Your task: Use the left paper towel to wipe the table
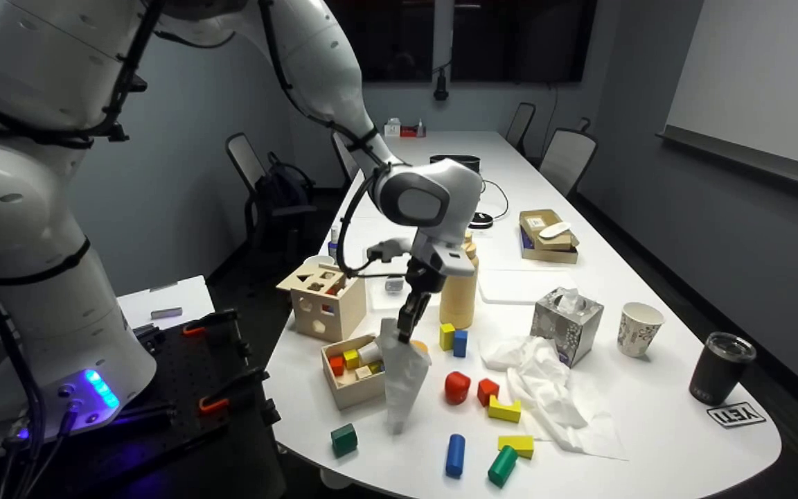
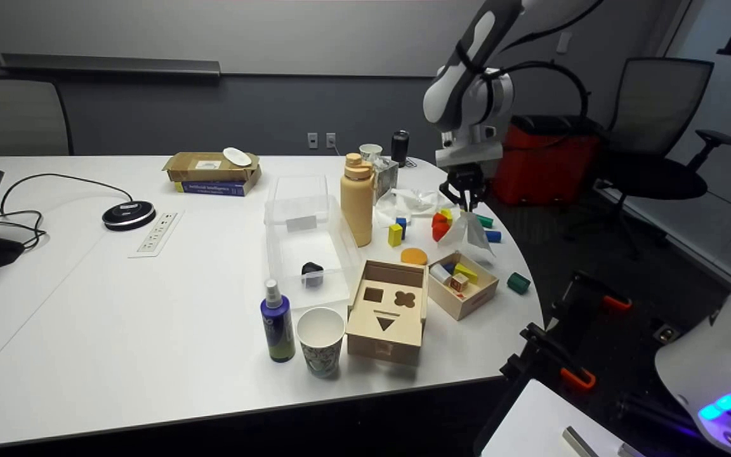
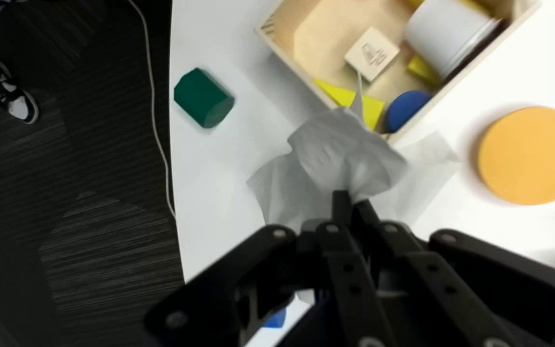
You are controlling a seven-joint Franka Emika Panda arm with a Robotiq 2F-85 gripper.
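Observation:
My gripper [image 3: 350,197] is shut on a thin pale paper towel [image 3: 345,154]. The paper towel hangs down from the fingertips in both exterior views [image 1: 406,381] [image 2: 467,231], beside the small wooden box. Its lower edge is close to the table; I cannot tell whether it touches. The table [image 1: 655,464] is long, white and rounded at this end. A second, crumpled white paper towel [image 1: 544,388] lies spread on the table by the tissue box, and it also shows in an exterior view [image 2: 403,204].
The small wooden box [image 2: 467,308] holds several blocks. A green block [image 3: 203,99] lies near the table edge. Several red, yellow, blue and green blocks lie on the other side of the gripper. A tan bottle [image 1: 458,298], tissue box [image 1: 569,322] and shape-sorter box [image 1: 330,312] stand nearby.

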